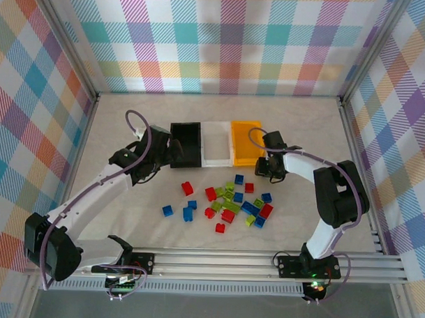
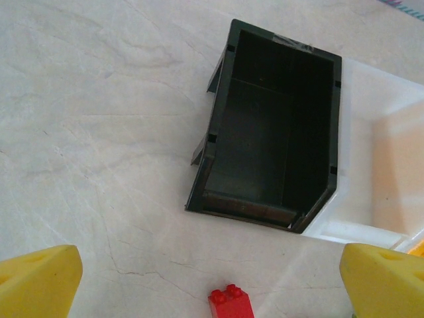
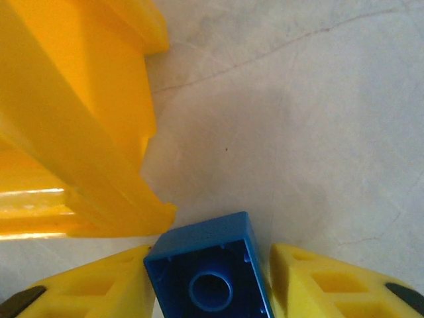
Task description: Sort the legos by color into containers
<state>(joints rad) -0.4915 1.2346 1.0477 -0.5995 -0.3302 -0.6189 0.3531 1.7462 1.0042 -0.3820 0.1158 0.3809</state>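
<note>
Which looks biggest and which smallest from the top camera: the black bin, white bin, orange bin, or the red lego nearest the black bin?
Largest, tied: black bin, white bin and orange bin. They look about alike, so I won't rank them against each other.
Smallest: red lego, far smaller than any bin.

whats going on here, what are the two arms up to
Two arms are sorting lego bricks into bins by color. The right tool is closing its fingers around a blue brick, right beside the orange-yellow bin. The left tool hangs open near the black bin, with a red brick on the table near it. Other bricks lie loose on the table.
</note>
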